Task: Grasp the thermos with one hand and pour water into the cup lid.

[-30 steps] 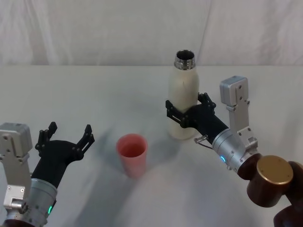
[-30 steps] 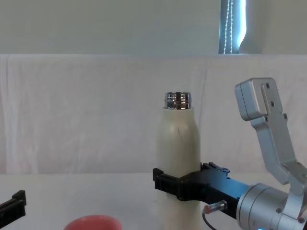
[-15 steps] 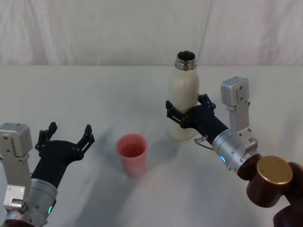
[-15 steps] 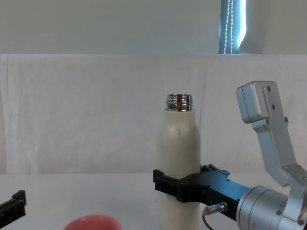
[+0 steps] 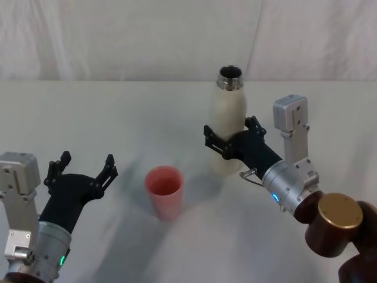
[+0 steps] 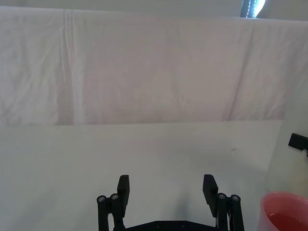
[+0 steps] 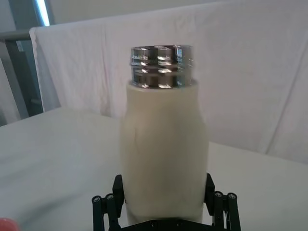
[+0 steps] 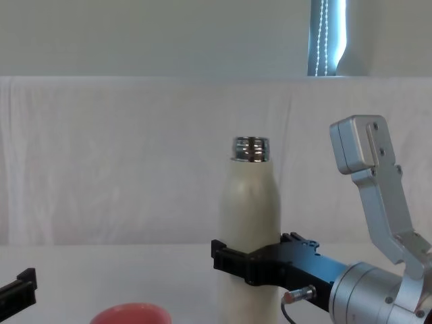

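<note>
The right gripper point(image 5: 228, 143) clamps its black fingers around the lower body of the upright thermos point(image 5: 228, 122), far right on the white table point(image 5: 118, 118). The pinkish cup lid point(image 5: 165, 191) stands open-mouthed to the near left, apart from the bottle. The left gripper point(image 5: 83, 171) hovers empty, fingers spread, nearer left. White cloth point(image 8: 121, 155) drapes behind.

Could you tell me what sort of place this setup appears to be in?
Probably a robot test bench: a white-draped table and backdrop, bare but for a thermos in the right gripper, a cup lid, and the open left gripper.
</note>
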